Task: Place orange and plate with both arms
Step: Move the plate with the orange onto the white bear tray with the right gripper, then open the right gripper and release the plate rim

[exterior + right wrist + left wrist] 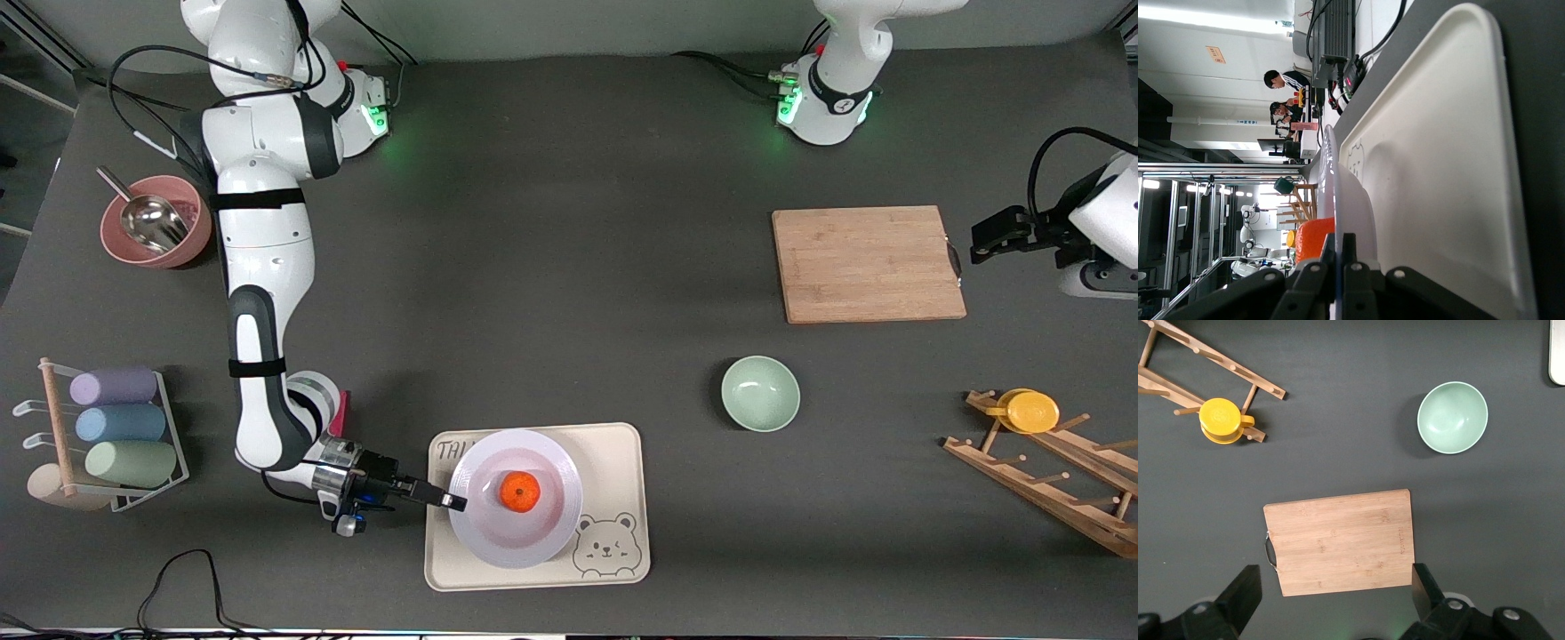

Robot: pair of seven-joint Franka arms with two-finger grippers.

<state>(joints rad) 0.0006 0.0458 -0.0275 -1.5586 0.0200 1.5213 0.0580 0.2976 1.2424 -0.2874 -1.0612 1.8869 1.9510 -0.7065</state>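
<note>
Gripping the plate (516,511) by the rim at the right arm's end, the right gripper (455,502) has its fingers (1338,257) pinched thin on the edge, and the right wrist view shows the rim running straight between them. The orange (519,492) already sits in the middle of the plate, so that half of the job looks done. The plate itself lies on the cream bear tray (622,533), near the front camera, and from here one cannot tell whether it rests flat or is just off the surface. What seems left is for the plate to be let go and the arm to clear. Over at the left arm's end, the left gripper (978,240) waits beside the wooden cutting board (867,264), fingers (1241,593) spread wide and empty, with the pale green bowl (760,393) on the table between board and tray
</note>
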